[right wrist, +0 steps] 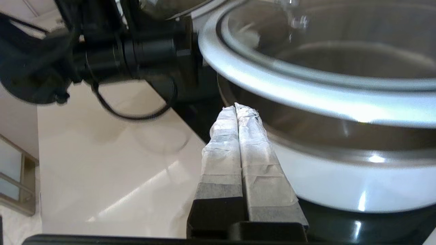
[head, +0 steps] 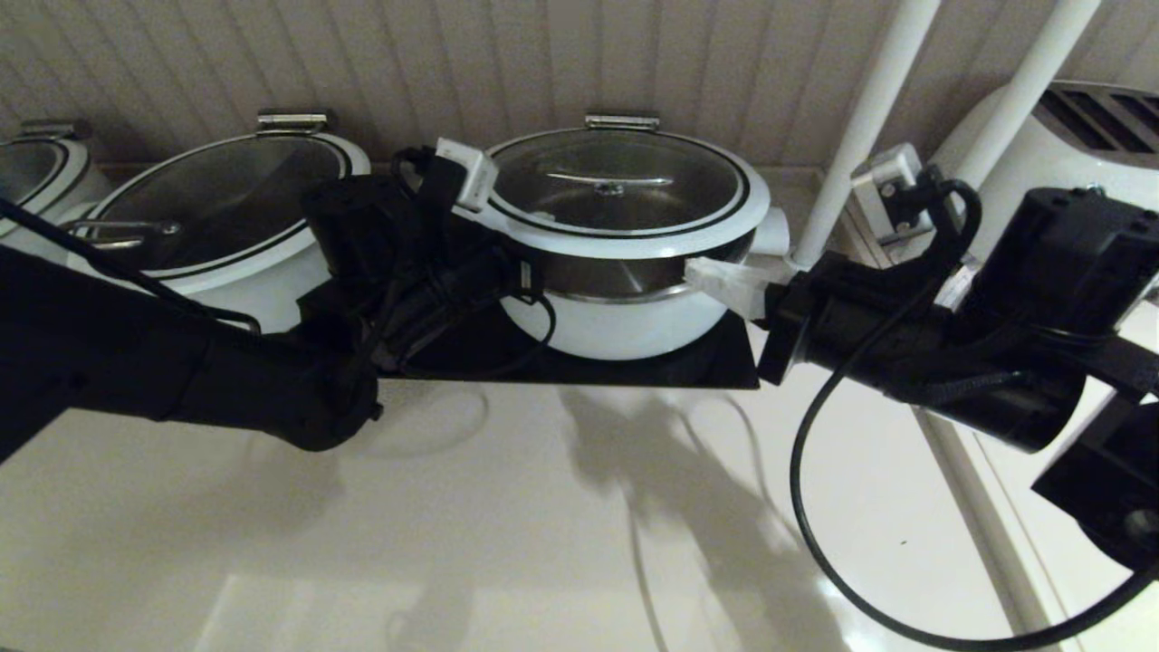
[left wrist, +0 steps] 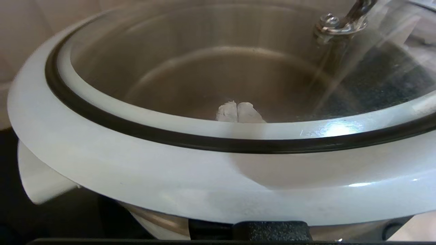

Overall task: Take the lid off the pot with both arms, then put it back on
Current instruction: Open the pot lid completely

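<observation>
The white-rimmed glass lid (head: 625, 195) tilts above the pot (head: 625, 317); both end effectors pressed closed.

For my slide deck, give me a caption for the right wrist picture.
Right gripper, fingers shut, beside the pot under the raised lid.
</observation>
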Controlling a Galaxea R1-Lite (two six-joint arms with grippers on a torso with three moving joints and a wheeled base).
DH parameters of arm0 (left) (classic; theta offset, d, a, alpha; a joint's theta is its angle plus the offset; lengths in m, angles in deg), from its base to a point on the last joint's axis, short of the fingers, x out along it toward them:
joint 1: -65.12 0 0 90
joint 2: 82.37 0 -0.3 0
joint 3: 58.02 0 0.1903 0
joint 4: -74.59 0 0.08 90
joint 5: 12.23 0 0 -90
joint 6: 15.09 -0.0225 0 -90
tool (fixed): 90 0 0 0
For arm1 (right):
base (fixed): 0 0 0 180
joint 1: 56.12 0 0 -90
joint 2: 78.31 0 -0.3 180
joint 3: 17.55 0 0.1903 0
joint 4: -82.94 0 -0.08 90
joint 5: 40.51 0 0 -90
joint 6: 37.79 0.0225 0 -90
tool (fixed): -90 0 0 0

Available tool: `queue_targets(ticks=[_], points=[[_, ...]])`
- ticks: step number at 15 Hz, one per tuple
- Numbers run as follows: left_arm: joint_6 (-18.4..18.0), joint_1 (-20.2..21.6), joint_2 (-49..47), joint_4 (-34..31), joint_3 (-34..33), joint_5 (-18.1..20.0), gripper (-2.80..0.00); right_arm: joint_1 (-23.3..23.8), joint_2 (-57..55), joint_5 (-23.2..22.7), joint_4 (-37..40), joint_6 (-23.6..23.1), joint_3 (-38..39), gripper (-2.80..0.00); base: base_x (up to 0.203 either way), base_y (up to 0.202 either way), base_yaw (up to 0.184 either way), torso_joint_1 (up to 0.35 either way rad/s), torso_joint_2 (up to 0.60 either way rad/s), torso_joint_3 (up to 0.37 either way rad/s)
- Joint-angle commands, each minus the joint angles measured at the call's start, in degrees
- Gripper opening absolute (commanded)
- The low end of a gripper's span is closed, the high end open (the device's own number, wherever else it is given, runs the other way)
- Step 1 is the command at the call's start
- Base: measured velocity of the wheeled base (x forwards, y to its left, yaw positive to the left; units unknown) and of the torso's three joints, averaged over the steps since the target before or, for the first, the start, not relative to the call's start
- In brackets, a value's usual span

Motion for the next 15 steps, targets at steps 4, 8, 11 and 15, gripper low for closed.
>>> queue_targets(ticks=[4,8,11,15], points=[[0.0,0.0,-0.8,0.1,2.3,0.0,-2.8,0.0,0.2,-0.1,-0.6,0.1,3.4,-2.8,0.0,0.0,0.0,0.0,0.0,0.0],[0.0,0.5,-1.1,0.1,2.3,0.0,-2.8,0.0,-0.7,0.1,-0.6,0.4,5.1,-2.8,0.0,0.0,0.0,0.0,0.0,0.0],[0.0,0.8,-1.2,0.3,2.3,0.0,-2.8,0.2,-2.6,0.1,-2.3,0.4,4.5,-2.8,0.0,0.0,0.0,0.0,0.0,0.0],[0.1,1.2,-1.2,0.3,2.3,0.0,-2.8,2.0,-5.9,0.4,-6.3,0.2,3.2,-2.8,0.0,0.0,0.0,0.0,0.0,0.0]])
